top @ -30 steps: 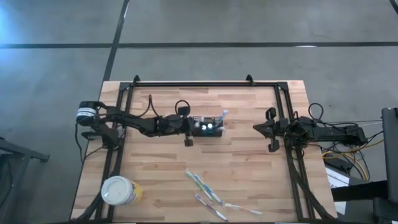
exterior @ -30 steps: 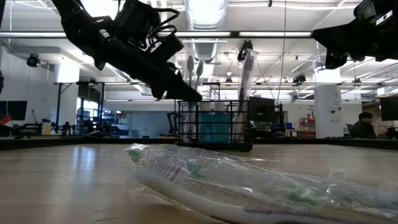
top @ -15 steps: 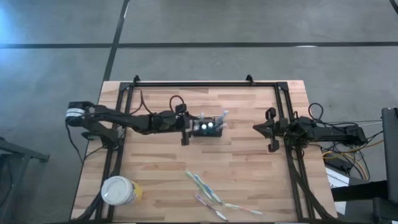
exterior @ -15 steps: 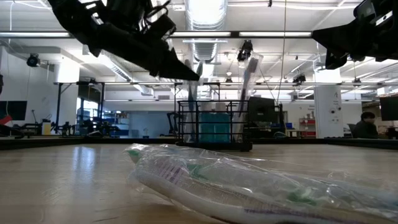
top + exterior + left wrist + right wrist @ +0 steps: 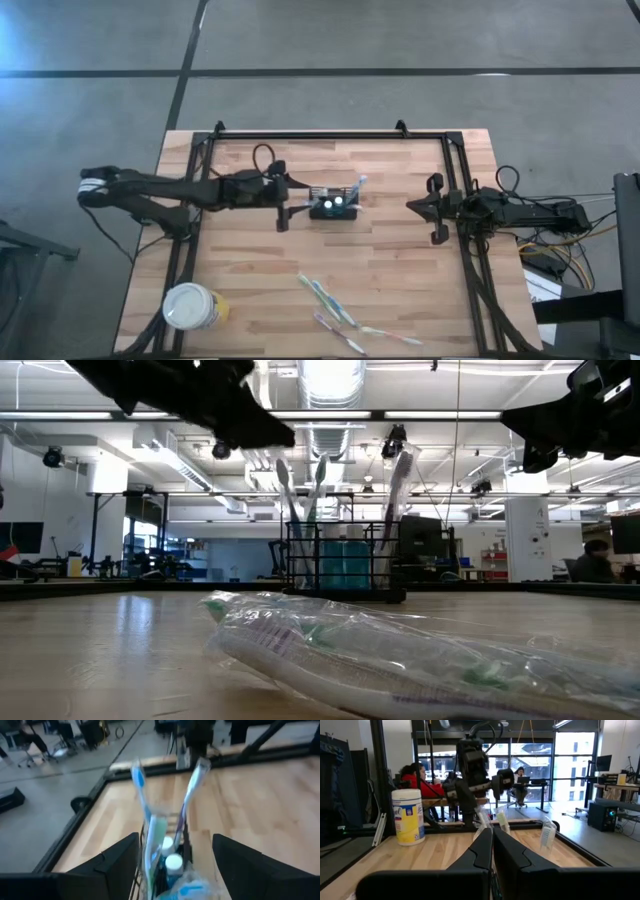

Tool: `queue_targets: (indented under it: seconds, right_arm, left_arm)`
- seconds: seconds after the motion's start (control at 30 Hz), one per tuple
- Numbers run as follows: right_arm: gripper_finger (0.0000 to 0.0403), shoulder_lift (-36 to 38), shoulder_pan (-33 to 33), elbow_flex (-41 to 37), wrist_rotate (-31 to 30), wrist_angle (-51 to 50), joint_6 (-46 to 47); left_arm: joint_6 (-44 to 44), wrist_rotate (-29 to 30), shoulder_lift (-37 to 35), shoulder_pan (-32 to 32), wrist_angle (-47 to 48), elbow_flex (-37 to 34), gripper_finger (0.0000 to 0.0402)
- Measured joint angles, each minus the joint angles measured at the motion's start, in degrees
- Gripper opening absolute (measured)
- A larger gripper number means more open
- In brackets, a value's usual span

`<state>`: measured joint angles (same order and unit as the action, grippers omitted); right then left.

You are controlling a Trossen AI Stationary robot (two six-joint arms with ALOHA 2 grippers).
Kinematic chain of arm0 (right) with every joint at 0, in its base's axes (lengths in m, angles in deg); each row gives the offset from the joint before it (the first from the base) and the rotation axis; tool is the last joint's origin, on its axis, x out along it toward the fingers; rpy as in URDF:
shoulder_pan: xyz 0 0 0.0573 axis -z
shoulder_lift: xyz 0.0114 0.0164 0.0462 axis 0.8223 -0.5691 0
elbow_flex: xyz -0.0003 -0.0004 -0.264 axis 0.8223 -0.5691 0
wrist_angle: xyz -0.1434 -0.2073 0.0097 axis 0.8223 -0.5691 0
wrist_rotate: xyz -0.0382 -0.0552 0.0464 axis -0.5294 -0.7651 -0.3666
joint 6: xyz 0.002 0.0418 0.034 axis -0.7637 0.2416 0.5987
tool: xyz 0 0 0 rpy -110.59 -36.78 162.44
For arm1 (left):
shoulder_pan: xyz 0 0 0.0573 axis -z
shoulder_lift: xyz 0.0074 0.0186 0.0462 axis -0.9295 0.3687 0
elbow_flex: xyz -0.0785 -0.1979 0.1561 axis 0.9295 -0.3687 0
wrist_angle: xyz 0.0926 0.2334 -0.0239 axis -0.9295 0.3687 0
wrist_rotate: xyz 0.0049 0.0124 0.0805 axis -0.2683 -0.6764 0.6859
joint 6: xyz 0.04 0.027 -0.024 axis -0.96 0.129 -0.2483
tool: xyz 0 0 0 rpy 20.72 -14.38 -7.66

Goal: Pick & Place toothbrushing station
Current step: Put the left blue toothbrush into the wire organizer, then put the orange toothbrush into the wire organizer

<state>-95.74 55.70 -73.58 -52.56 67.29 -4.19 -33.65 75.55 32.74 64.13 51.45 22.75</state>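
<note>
one toothbrushing station (image 5: 334, 205); left tool (image 5: 282, 213) wide, right tool (image 5: 436, 210) closed, empty.

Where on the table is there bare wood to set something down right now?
Bare wood lies between the toothbrushing station and the right gripper, and along the far edge behind both. The near side is crowded: the yellow cup sits at the near-left corner and wrapped toothbrushes lie scattered near centre. The left gripper hangs beside the station.

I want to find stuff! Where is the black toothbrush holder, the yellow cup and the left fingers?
toothbrushing station (image 5: 335, 206): high view, its top.
yellow cup (image 5: 190, 305): high view, white lid.
left gripper (image 5: 281, 213): high view, between its fingers.
</note>
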Motion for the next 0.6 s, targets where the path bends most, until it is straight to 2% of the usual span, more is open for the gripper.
queue_targets:
  seconds: [0.23,0.37,0.47,0.6]
  right_arm:
    - [0.0012,0.0,0.0,0.0,0.0,0.0,0.4]
    - [0.0012,0.0,0.0,0.0,0.0,0.0,0.5]
    - [0.0012,0.0,0.0,0.0,0.0,0.0,0.6]
    - [0.0012,0.0,0.0,0.0,0.0,0.0,0.6]
  left_arm:
    - [0.1,-1.8,-7.8,0.2,1.7,0.0,0.0257]
    - [0.2,-3.2,-15.7,0.6,8.2,0.0,0.0248]
    - [0.3,-3.2,-22.9,0.7,12.1,-2.0,0.0204]
    - [2.0,-2.3,-32.2,0.7,14.9,-7.6,0.0092]
